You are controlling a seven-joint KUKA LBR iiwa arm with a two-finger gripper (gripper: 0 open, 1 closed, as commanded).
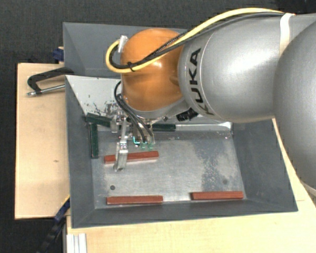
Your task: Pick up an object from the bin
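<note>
Gripper (130, 147) hangs over a flat reddish-brown bar (143, 156) in the scuffed metal bin (200, 162), its opening unclear

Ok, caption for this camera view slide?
Gripper over a red-brown bar in the grey bin, two more bars along its lower wall.

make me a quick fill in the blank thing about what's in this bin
1. The grey metal bin holds ___ flat red-brown bars.
2. The gripper hangs over the one red-brown bar that lies ___ in the picture than the other two.
3. The dark green sticks lie on ___ sides of the gripper.
Missing words: three; higher; both
</note>
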